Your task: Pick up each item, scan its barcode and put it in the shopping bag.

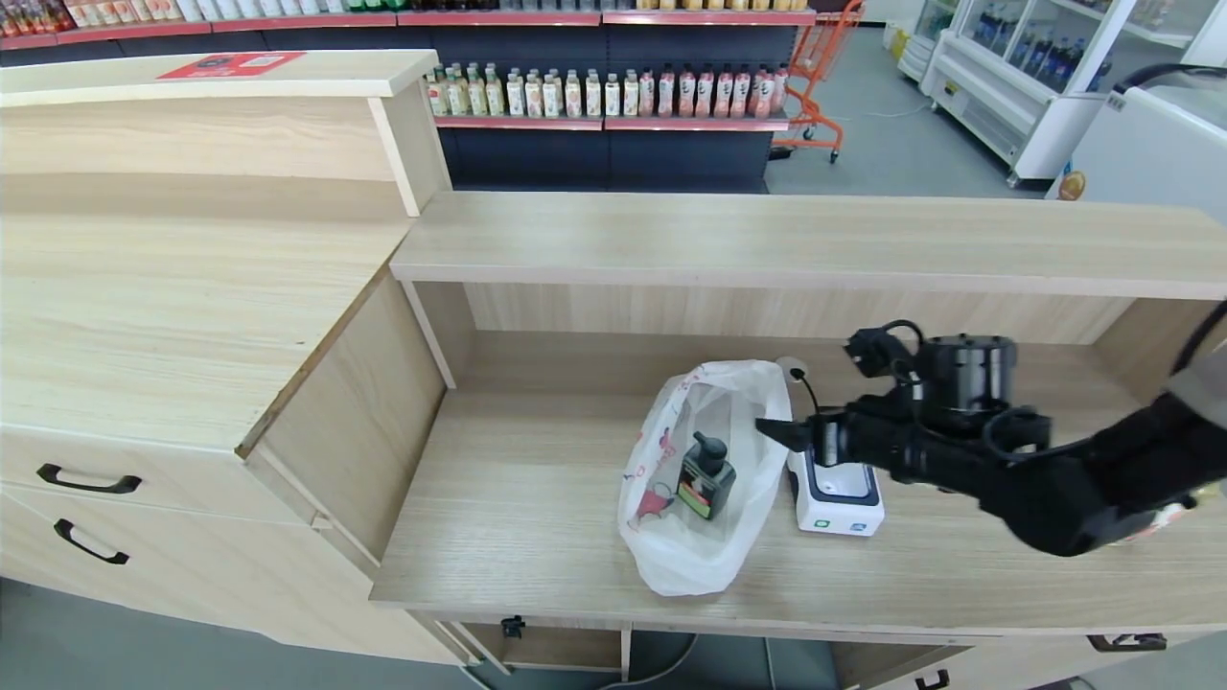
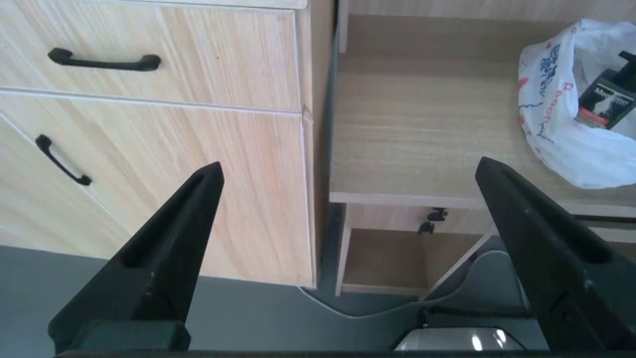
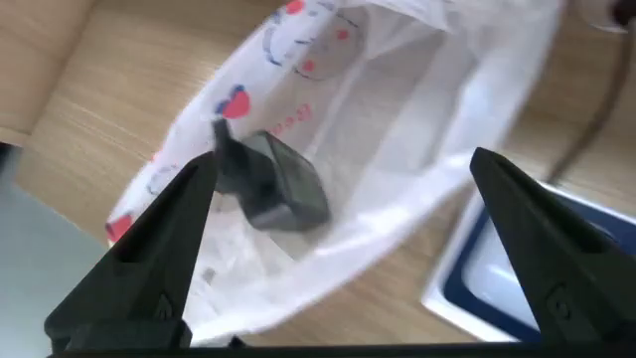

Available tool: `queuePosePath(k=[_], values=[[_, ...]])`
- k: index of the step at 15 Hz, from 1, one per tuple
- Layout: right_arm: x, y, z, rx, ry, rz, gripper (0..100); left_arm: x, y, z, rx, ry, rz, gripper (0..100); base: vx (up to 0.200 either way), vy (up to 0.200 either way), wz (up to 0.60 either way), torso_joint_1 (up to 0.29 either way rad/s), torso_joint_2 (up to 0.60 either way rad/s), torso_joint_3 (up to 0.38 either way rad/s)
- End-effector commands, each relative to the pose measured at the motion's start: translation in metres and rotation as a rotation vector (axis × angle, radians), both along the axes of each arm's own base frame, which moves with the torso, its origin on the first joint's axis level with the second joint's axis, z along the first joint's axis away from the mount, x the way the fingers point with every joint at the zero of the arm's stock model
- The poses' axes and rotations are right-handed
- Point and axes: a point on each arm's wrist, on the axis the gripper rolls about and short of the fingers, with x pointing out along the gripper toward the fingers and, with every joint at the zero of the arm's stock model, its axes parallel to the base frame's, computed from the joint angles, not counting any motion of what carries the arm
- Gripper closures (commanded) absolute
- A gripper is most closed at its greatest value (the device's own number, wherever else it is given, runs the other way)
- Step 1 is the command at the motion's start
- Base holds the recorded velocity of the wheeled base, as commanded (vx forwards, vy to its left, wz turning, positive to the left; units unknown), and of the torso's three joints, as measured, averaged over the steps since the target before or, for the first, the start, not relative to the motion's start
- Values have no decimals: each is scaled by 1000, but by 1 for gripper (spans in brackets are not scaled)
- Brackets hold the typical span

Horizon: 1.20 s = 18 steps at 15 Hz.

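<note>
Wood-grain counter bears crinkly shopping bag holding pump bottle; right end effector wide.

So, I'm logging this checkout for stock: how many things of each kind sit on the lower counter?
shopping bag: 1
pump bottle, inside the bag: 1
barcode scanner, beside the bag: 1
partly hidden item, at the right: 1
Total: 4
</note>
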Motion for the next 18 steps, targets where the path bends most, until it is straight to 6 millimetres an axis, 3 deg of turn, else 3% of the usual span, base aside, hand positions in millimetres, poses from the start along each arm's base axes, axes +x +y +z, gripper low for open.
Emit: queuePosePath(k=[1,2,3,8,14,18], values=[[-70,-95,36,-192,35,-259,0,0,0,0,0,1,0,0,0,0,0,0,0,0],[-95,-115,32,-289,50,-328,0,0,0,0,0,1,0,0,0,0,0,0,0,0],[-109,-117,32,-285,54,-353,0,0,0,0,0,1,0,0,0,0,0,0,0,0],[-173,-105,39,-105,0,-374,0,0,0,0,0,1,0,0,0,0,0,0,0,0],[-199,-99,29,-51,10,-328,0,0,0,0,0,1,0,0,0,0,0,0,0,0],[-208,-98,27,-52,-1,-331,0,0,0,0,0,1,0,0,0,-200,0,2,-1,5]])
